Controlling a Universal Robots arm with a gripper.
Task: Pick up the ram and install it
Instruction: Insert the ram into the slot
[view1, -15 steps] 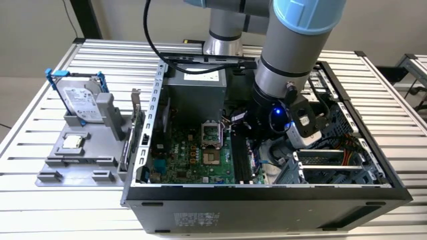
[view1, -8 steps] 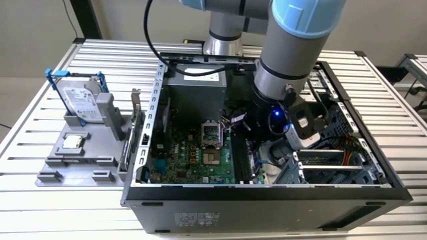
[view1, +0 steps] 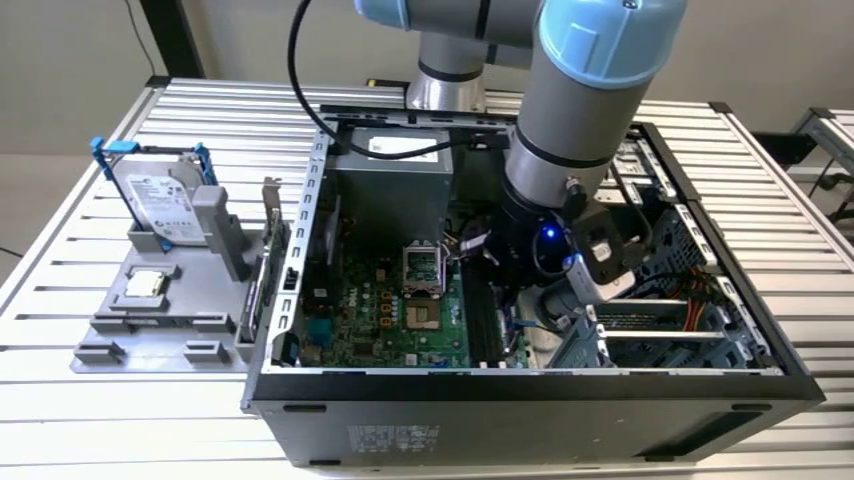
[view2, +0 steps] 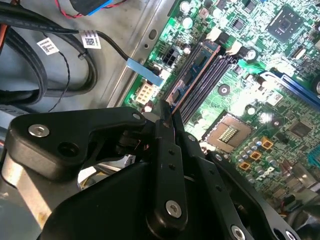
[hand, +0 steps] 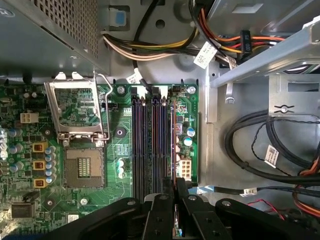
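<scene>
The ram (view2: 196, 67) is a thin blue-green stick seen edge-on, lying along the black memory slot nearest the motherboard's edge. In the first wrist view the ram (hand: 174, 145) runs the length of that slot, beside the other black slots (hand: 150, 145). My gripper (view2: 167, 117) is shut on the near end of the stick, its black fingers (hand: 182, 195) pinching it from both sides. I cannot tell whether the stick is fully seated. In the exterior view the gripper (view1: 527, 305) is low inside the open computer case, over the green motherboard (view1: 387, 310).
The processor socket (hand: 84, 167) and its raised metal frame (hand: 77, 107) lie beside the slots. Black and coloured cables (hand: 260, 145) crowd the case floor past the board's edge. Outside the case, a grey holder carries a hard drive (view1: 160, 200) and a small silver chip (view1: 144, 285).
</scene>
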